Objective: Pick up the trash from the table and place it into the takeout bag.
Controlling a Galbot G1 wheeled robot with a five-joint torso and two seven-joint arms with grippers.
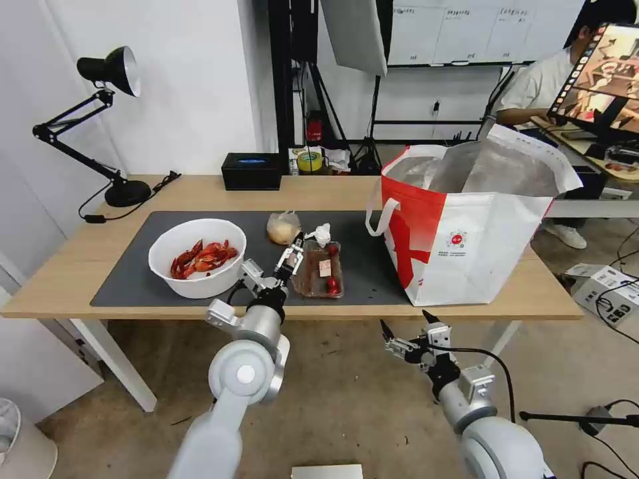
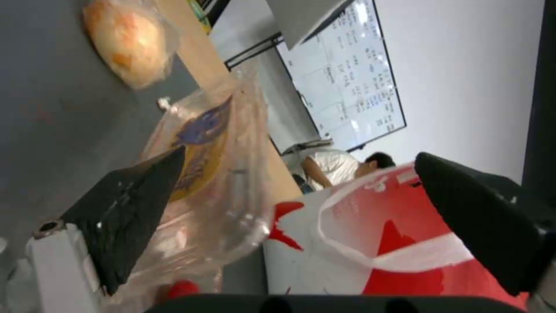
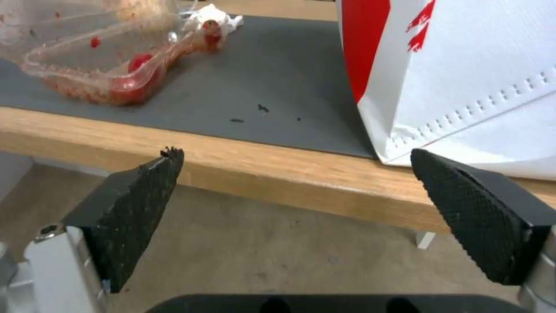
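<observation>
Head view: left tool (image 1: 295, 253) is out over the dark grey mat (image 1: 133, 266), right at the near-left edge of the clear tray (image 1: 319, 269); cannot tell from here whether it touches. White bowl of crayfish shells (image 1: 197, 257) sits on the mat to the tool's left. Small clear bag with beige lump (image 1: 283, 228) is just behind the tool, crumpled tissue (image 1: 322, 233) beside it at the tray's far end. Takeout bag (image 1: 466, 226) stands upright on the counter (image 1: 200, 189) to the right, mouth open, foil lining showing. Right tool (image 1: 409, 328) hangs below the counter's front edge, in front of the bag, fingers spread, nothing in it. Black tissue box (image 1: 251, 171) at the back edge, desk lamp (image 1: 100, 120) back left.

Left wrist view: left tool (image 2: 301, 182) open wide, both fingertips apart. One fingertip (image 2: 139, 200) is against the tray's (image 2: 226, 174) clear plastic wall; the other is out in front of the takeout bag (image 2: 371, 243). Nothing clamped. Beige lump bag (image 2: 130, 41) lies on the mat farther out.

Right wrist view: right tool (image 3: 295, 174) open, empty, below the counter (image 3: 260, 169) edge. Tray (image 3: 98, 56) with red scraps and tissue (image 3: 214, 19) on the mat; takeout bag's (image 3: 463, 74) lower corner rests on the counter near the edge.
</observation>
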